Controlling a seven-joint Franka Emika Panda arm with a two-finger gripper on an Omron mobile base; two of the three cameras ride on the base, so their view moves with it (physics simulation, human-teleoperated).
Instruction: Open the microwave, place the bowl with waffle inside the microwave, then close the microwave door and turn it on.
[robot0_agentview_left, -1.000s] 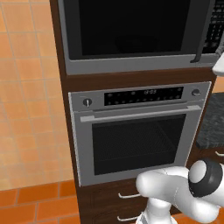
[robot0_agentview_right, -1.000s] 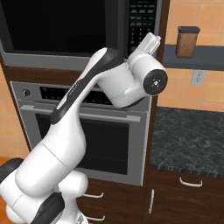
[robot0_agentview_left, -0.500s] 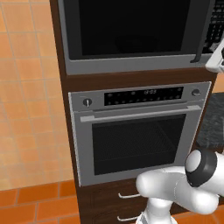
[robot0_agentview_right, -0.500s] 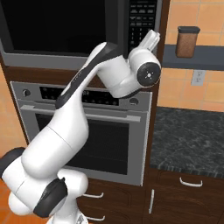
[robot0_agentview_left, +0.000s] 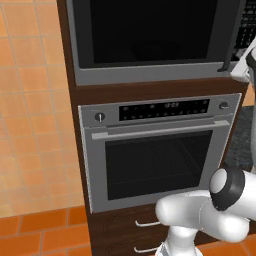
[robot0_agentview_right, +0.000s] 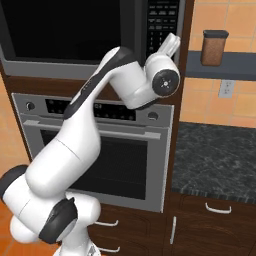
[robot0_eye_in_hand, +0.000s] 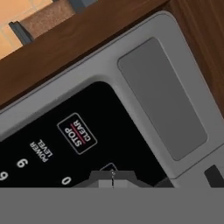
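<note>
My hand (robot0_agentview_right: 171, 44) is shut, fingertips pinched together on nothing, and pressed up close to the keypad (robot0_eye_in_hand: 65, 148) at the right side of the microwave (robot0_agentview_right: 90, 35). In my hand view the tips (robot0_eye_in_hand: 113, 178) sit right at a button just below and right of STOP/CLEAR (robot0_eye_in_hand: 77, 133); its label is hidden behind my fingers, so I cannot tell which button it is, though I judge it to be the start key. POWER LEVEL and the digits 6, 9 and 0 lie to the left, and a blank grey panel (robot0_eye_in_hand: 162, 98) beside the keypad.

The microwave door (robot0_agentview_left: 150, 35) looks closed, black glass flush in its grey frame, with the dark bar handle (robot0_agentview_left: 231, 37) at its right edge. I cannot see through the glass whether the bowl is inside. So I take this as the last step: turning it on.

A keypad button is stiff, flat and shallow. There is nothing to take hold of; it wants a short, square push from closed fingertips, centred so I do not slide onto STOP/CLEAR next door.

My arm rises from the base, crosses in front of the oven (robot0_agentview_right: 100, 150), bends sharply at the elbow, and the wrist (robot0_agentview_right: 162, 80) angles the hand up and in toward the keypad. To the right lie the dark counter (robot0_agentview_right: 215, 155) and a brown canister (robot0_agentview_right: 213, 47) on a shelf.
</note>
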